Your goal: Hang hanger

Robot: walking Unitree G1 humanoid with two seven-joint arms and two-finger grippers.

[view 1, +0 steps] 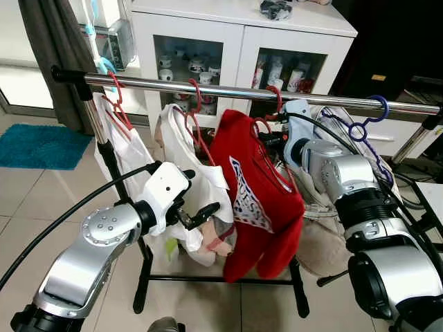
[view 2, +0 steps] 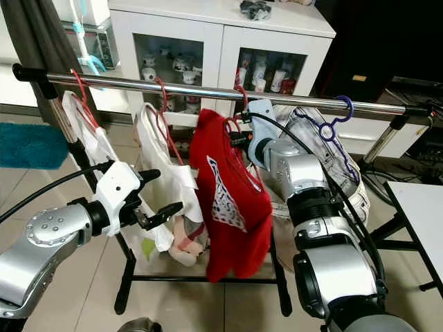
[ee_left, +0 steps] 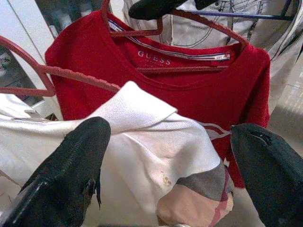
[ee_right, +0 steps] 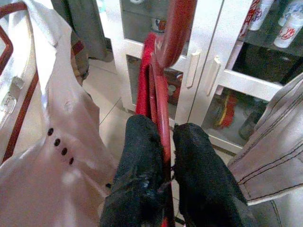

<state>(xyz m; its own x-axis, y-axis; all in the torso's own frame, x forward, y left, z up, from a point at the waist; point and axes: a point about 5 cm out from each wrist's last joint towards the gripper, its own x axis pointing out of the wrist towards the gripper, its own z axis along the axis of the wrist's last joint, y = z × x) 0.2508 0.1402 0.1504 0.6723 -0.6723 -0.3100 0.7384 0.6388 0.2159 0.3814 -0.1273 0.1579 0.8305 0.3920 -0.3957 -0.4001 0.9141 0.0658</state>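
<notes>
Right tool (ee_right: 163, 189) pinching the red hanger (ee_right: 163, 109) under the rail (view 1: 242, 92).
The hanger's hook is over the rail, its red shirt (view 1: 259, 200) hanging straight down. Left tool (ee_left: 165, 175), fingers wide apart, hovers before the white shirt (ee_left: 142, 137).

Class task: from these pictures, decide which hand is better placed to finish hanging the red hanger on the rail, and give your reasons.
Right. The right hand is shut on the red hanger just under the rail. The left hand is open, lower, by the white shirt.

A white glass-door cabinet (view 1: 242, 48) and a teal rug (view 1: 38, 145) behind.
</notes>
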